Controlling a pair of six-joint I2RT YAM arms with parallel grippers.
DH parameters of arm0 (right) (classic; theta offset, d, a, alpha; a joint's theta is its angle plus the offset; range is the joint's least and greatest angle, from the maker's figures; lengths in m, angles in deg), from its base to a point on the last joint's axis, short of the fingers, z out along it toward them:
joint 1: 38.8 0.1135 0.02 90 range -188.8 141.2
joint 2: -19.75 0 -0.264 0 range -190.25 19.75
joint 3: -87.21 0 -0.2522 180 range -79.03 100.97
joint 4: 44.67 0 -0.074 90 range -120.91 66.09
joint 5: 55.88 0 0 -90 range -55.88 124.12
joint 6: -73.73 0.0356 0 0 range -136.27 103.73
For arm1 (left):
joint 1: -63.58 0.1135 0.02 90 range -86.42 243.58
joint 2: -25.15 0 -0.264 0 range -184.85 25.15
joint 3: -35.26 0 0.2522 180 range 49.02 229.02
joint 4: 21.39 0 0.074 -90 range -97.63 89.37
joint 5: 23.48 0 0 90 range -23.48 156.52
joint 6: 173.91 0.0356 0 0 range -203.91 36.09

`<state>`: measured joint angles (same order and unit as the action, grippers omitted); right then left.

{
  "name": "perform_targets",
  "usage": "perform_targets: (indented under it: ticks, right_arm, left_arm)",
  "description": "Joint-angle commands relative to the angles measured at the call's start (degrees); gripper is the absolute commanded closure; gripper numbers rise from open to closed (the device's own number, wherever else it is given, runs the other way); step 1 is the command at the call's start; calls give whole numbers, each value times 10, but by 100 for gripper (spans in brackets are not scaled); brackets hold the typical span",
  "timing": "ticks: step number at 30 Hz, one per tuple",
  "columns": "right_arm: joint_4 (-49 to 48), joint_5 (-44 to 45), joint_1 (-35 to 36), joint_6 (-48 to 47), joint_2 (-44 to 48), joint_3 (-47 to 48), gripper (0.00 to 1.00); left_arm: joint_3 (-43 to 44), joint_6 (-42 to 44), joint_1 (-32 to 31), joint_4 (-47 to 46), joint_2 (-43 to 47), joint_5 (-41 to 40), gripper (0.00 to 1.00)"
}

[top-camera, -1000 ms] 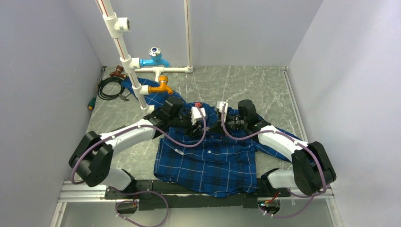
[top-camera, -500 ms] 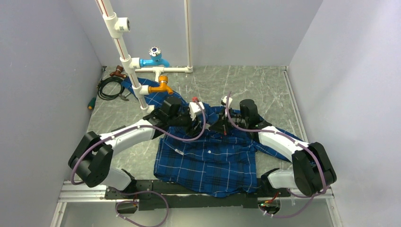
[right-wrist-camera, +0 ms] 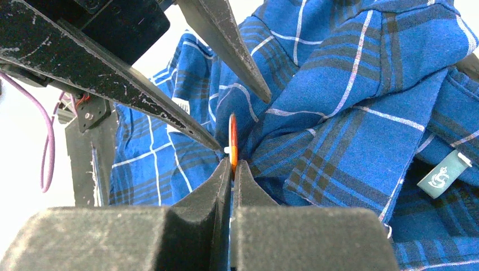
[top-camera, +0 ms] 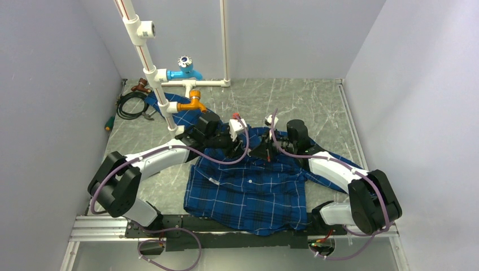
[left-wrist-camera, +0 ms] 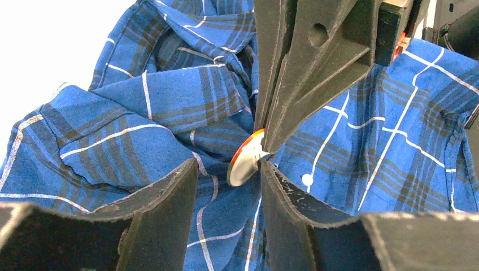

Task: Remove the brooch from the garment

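While my right gripper (right-wrist-camera: 231, 165) pinches the brooch (right-wrist-camera: 232, 138) by its rim, my left gripper (left-wrist-camera: 227, 169) has its fingers (left-wrist-camera: 164, 220) apart.
The shirt (top-camera: 248, 189) lies in the middle of the worktop, reaching its near edge; the brooch stands on its edge at the shirt's far end, between my left fingers.

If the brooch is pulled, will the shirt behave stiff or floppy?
Probably floppy: the shirt lies in soft, bunched folds. It will likely lift with the brooch, pinched edge-on by the right gripper, rather than stay flat.
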<state>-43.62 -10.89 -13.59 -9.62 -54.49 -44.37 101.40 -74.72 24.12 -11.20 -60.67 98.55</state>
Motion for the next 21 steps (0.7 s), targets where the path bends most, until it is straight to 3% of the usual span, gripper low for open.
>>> perform_targets:
  ticks: [1,9,16,21]
  right_arm:
    - [-40,-16,-1,1,15,-4,100]
    - [-47,-23,-1,-5,17,-5,100]
    - [-44,-35,-1,-19,20,-5,100]
    - [-45,-37,-1,-17,21,-5,100]
  left_arm:
    - [27,-2,-5,-11,-6,27,50]
    - [23,6,-6,-6,-8,26,49]
    - [29,-8,-7,-11,-16,14,56]
    - [31,-10,-7,-10,-21,9,57]
